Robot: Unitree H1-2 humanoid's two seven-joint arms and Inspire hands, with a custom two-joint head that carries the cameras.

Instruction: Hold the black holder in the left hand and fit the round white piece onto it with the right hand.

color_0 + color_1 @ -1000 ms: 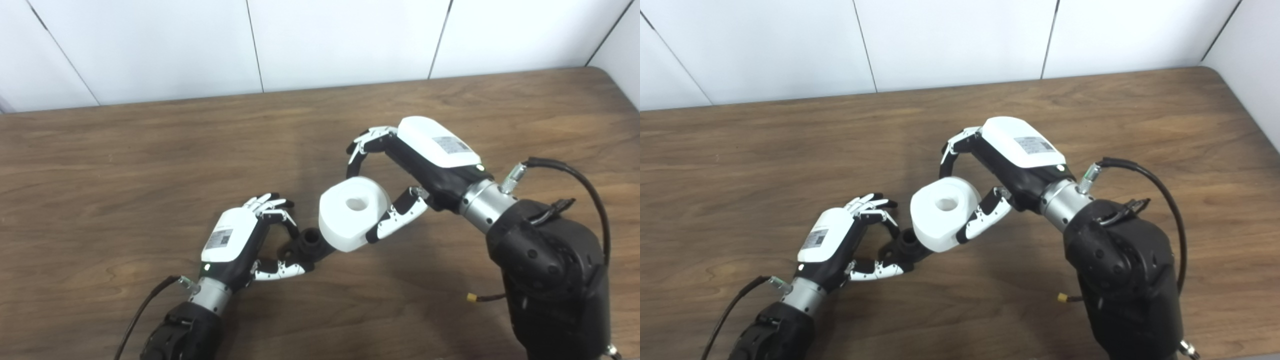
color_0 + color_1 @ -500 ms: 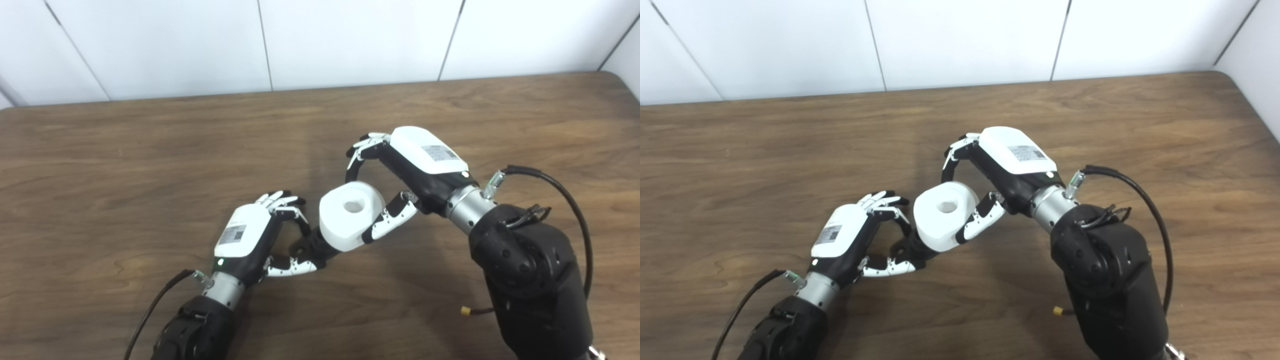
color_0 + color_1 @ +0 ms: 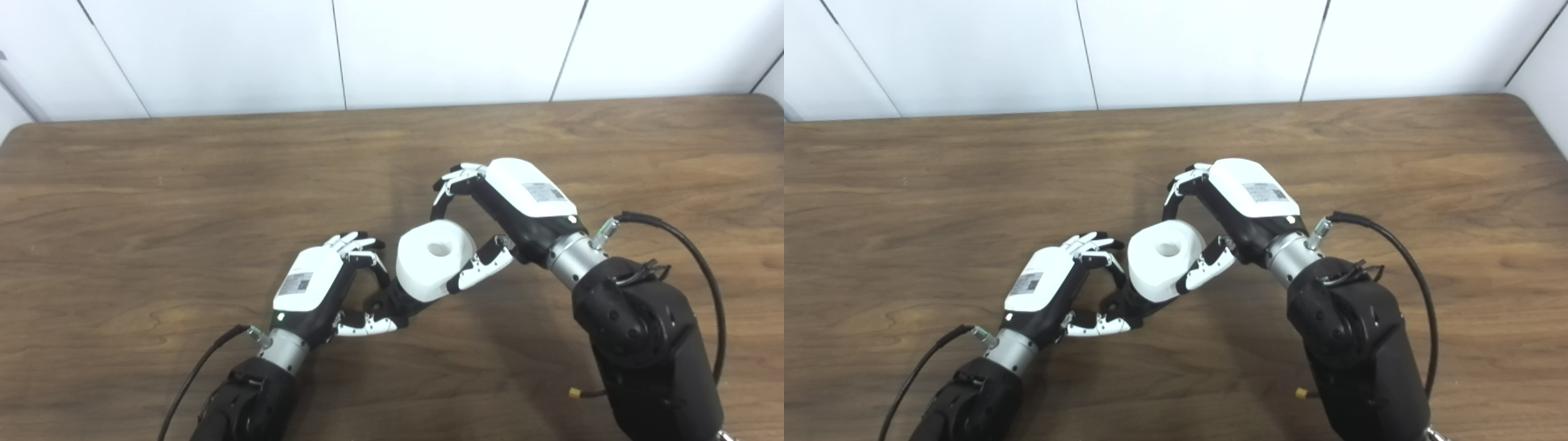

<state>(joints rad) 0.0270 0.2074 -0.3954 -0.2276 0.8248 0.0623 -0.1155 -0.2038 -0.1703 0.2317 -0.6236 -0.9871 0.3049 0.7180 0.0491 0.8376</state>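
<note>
My left hand [image 3: 324, 291] is shut on the black holder [image 3: 392, 302], pinching it between fingers and thumb just above the table. The round white piece [image 3: 433, 260], a thick roll with a centre hole, is held in my right hand [image 3: 490, 226], fingers over its far side and thumb on its near right side. The white piece sits against the holder's upper end and covers most of it; only a short black stretch shows beside my left fingers. In the right eye view the holder [image 3: 1124, 301] shows below the white piece [image 3: 1165, 250].
The brown wooden table [image 3: 184, 184] stretches around both hands, with a white panelled wall [image 3: 429, 49] behind its far edge. A black cable [image 3: 686, 245] loops off my right forearm, another trails from my left wrist.
The camera view has shifted. The white piece has come down onto the holder's tip, which showed a second ago and is now hidden; my left hand keeps its grip.
</note>
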